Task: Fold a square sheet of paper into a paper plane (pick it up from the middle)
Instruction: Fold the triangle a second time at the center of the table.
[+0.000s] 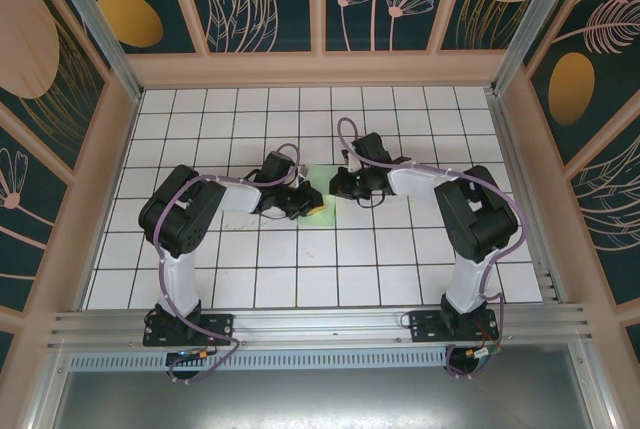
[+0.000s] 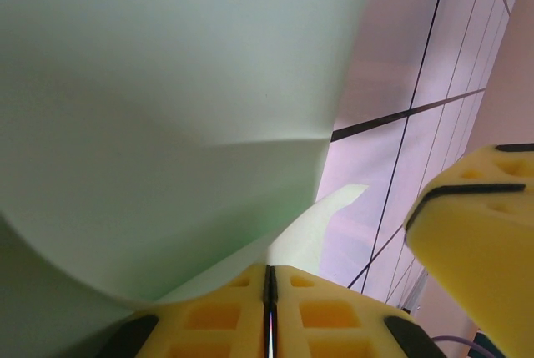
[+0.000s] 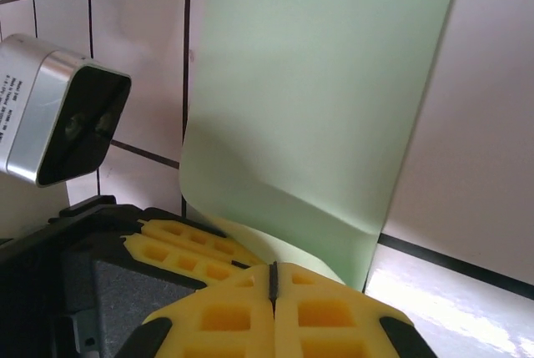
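The pale mint-green sheet of paper (image 1: 322,177) lies between both grippers on the middle of the white grid table. In the left wrist view the sheet (image 2: 167,108) curves up and away from my left gripper (image 2: 269,270), whose yellow jaws are shut on its edge. My right gripper (image 3: 272,266) is likewise shut on the sheet (image 3: 317,108), which bends with one soft crease. From above, the left gripper (image 1: 305,204) and right gripper (image 1: 338,189) almost touch. The paper plane shape is not in view.
The right gripper's yellow finger (image 2: 476,224) stands close at the right of the left wrist view. The left gripper's fingers (image 3: 188,245) and its silver wrist camera (image 3: 67,112) crowd the right wrist view's left side. Tiled table (image 1: 420,269) spreads around; walls enclose it.
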Robot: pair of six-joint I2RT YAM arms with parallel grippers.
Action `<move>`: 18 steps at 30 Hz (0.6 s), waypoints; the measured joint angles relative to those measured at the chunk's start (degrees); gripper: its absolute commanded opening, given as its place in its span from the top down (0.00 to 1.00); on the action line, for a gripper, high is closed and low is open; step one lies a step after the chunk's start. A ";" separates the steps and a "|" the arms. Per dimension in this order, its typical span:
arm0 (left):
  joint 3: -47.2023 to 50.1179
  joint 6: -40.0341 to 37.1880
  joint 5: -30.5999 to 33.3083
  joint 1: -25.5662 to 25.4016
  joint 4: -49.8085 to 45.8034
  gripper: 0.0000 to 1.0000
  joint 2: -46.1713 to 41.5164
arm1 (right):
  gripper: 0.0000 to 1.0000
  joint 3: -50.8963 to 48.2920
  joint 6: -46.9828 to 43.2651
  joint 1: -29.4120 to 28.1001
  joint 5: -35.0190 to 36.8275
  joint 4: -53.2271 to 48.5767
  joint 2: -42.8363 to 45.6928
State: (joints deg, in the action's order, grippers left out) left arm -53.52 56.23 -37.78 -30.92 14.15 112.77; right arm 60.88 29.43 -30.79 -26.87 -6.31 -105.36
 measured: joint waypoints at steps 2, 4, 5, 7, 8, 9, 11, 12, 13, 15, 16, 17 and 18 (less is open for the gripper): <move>0.00 0.04 0.13 -0.04 0.00 0.88 0.00 | 0.95 0.02 0.00 -0.02 -0.13 0.04 -0.70; 0.00 0.04 0.24 -0.07 0.00 0.88 0.00 | 0.95 0.02 0.00 -0.02 -0.13 0.02 -1.90; 0.00 0.09 0.24 -0.07 0.00 0.88 0.00 | 0.95 0.02 0.00 -0.02 -0.13 0.00 -2.51; 0.00 0.24 0.31 -0.07 0.00 0.88 0.00 | 0.96 0.02 0.00 -0.02 -0.13 -0.04 -3.58; 0.00 0.28 0.33 -0.07 0.00 0.88 0.00 | 0.95 0.02 -0.02 -0.02 -0.13 -0.11 -3.93; 0.00 0.42 0.33 -0.09 0.00 0.88 0.00 | 0.95 0.04 -0.02 -0.02 -0.11 -0.20 -4.22; 0.00 0.44 0.37 -0.11 0.00 0.88 0.00 | 0.96 0.17 -0.07 -0.02 -0.11 -0.24 -4.52; 0.00 0.46 0.37 -0.11 0.00 0.89 0.00 | 0.96 0.35 -0.17 -0.02 0.00 -0.24 -4.57; 0.00 0.46 0.37 -0.11 0.00 0.89 0.00 | 0.96 0.59 -0.22 -0.02 0.11 -0.42 -4.72; 0.00 0.44 0.35 -0.11 0.00 0.88 -0.02 | 0.96 1.07 -0.35 -0.02 0.24 -0.61 -5.20; 0.00 0.42 0.35 -0.11 0.00 0.88 -0.09 | 0.96 1.20 -0.55 -0.02 0.28 -0.85 -5.22; 0.00 0.42 0.37 -0.11 0.00 0.87 -0.15 | 0.97 1.29 -0.70 -0.02 0.33 -1.05 -5.25; 0.00 0.37 0.37 -0.15 0.00 0.87 -0.22 | 0.97 1.51 -1.07 -0.02 0.37 -1.33 -5.40</move>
State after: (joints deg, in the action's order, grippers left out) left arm -53.52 56.60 -37.41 -31.07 14.15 112.55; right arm 62.39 28.36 -30.81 -26.50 -7.64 -110.76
